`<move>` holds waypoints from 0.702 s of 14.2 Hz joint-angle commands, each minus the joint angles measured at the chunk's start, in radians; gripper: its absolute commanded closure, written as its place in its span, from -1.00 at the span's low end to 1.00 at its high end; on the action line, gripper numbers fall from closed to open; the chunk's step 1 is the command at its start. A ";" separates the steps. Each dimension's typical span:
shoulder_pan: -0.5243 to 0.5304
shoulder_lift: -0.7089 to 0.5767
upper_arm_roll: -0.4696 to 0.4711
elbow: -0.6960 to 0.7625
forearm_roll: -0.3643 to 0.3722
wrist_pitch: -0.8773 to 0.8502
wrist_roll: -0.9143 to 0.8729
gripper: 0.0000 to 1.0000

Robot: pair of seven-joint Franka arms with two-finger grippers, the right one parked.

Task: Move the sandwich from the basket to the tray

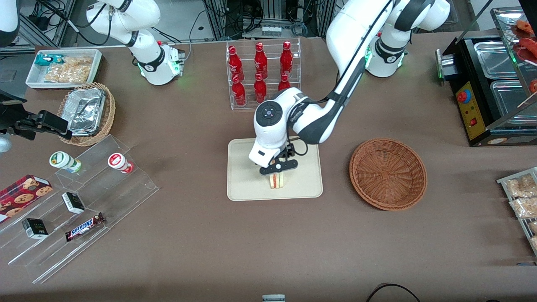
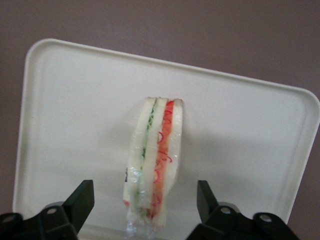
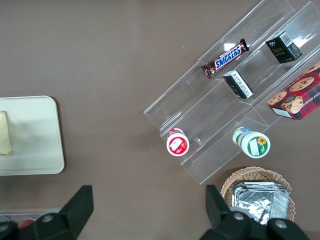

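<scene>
**Ann:** Front view has the sandwich standing on its edge on the tray, and the reddish-brown basket sits bare beside it.

**Bo:** And the gripper?

**Ann:** Right above it, fingers spread wide, a gap on each side of the bread. I'd call it delivered; only the retreat is left.

**Bo:** Count?

**Ann:** One sandwich, one tray, one basket.
</scene>
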 commanded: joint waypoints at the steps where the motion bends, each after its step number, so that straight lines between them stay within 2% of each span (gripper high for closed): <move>1: 0.050 -0.094 0.001 -0.020 0.006 -0.075 0.000 -1.00; 4: 0.145 -0.165 -0.001 -0.020 -0.063 -0.204 -0.014 -1.00; 7: 0.236 -0.183 -0.001 -0.028 -0.067 -0.313 0.020 -1.00; 10: 0.334 -0.258 -0.002 -0.104 -0.072 -0.339 0.155 -1.00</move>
